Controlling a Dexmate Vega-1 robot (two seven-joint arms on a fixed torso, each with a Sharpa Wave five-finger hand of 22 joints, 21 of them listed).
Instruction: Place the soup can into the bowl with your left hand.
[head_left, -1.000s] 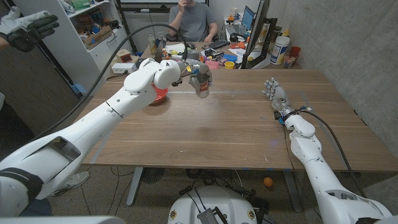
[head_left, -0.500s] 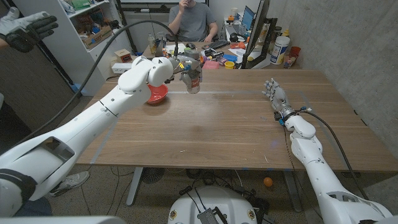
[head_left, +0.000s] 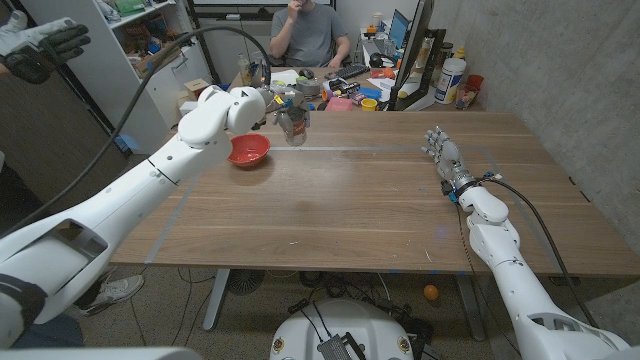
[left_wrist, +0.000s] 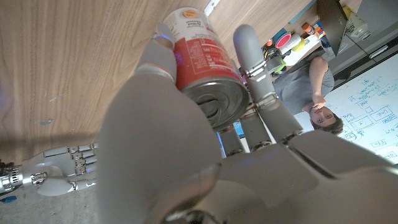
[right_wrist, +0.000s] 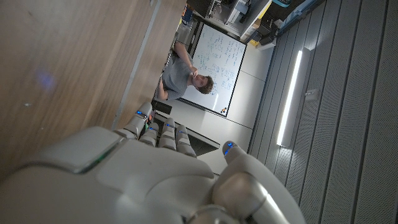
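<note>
Carrying the soup can (head_left: 292, 126) toward the red bowl (head_left: 249, 151) with my left hand (head_left: 283, 107).

My left hand grips the can in the air near the table's (head_left: 380, 200) far edge, toward its far-left corner, fingers (left_wrist: 254, 62) wrapped around its side. The bowl sits on the table just beside and below the can, further toward the left edge, so I judge the coming move runs that way, then down. My right hand (head_left: 441, 152) stands idle with fingers apart near the right edge, well apart from both.

Red soup can (head_left: 293, 126) aloft beside red bowl (head_left: 249, 151)
</note>
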